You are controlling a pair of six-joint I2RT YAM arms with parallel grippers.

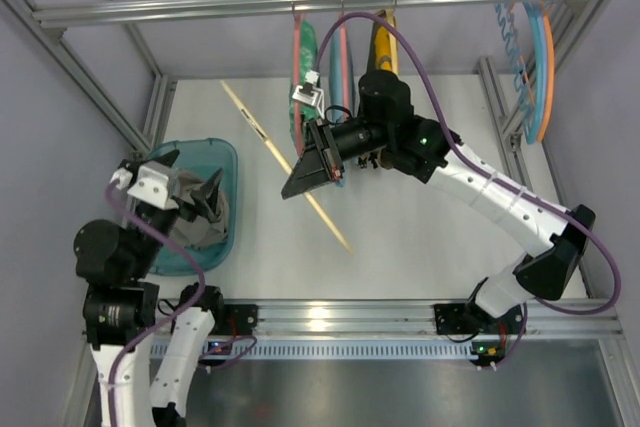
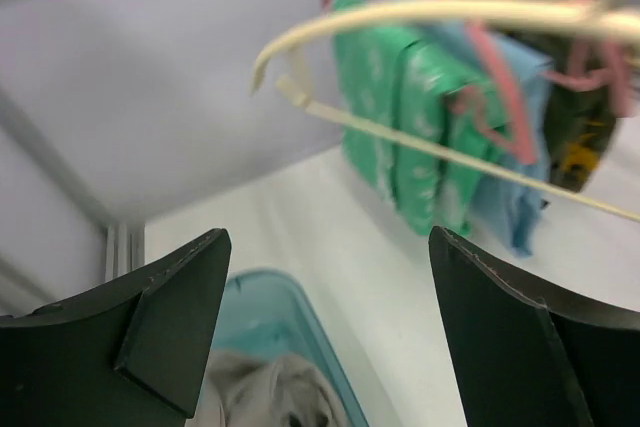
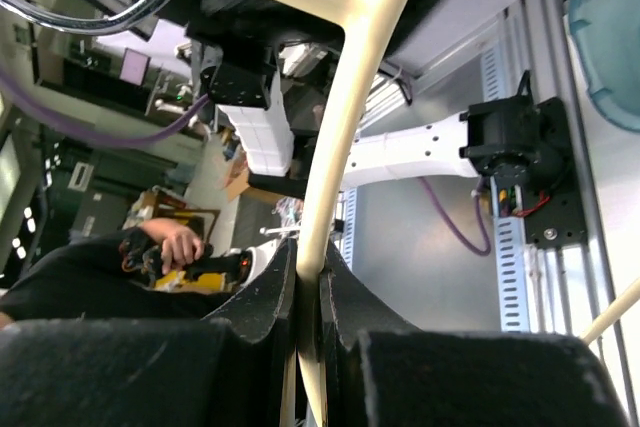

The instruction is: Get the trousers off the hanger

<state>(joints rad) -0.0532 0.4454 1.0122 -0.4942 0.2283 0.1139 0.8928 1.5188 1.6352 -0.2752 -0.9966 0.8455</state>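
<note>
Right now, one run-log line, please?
left end effector: open, over bin | right end effector: shut on hanger | trousers: in bin

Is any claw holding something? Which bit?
The right claw pinches the thin cream hoop hanger by one side; the left claw is open, holding nothing.

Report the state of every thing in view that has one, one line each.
trousers: off the hanger, crumpled in the teal bin
hanger: bare, clamped in the right pincer
left pincer: open, empty, above the teal bin
right pincer: shut on the hanger
green garment: hanging from the rail
</note>
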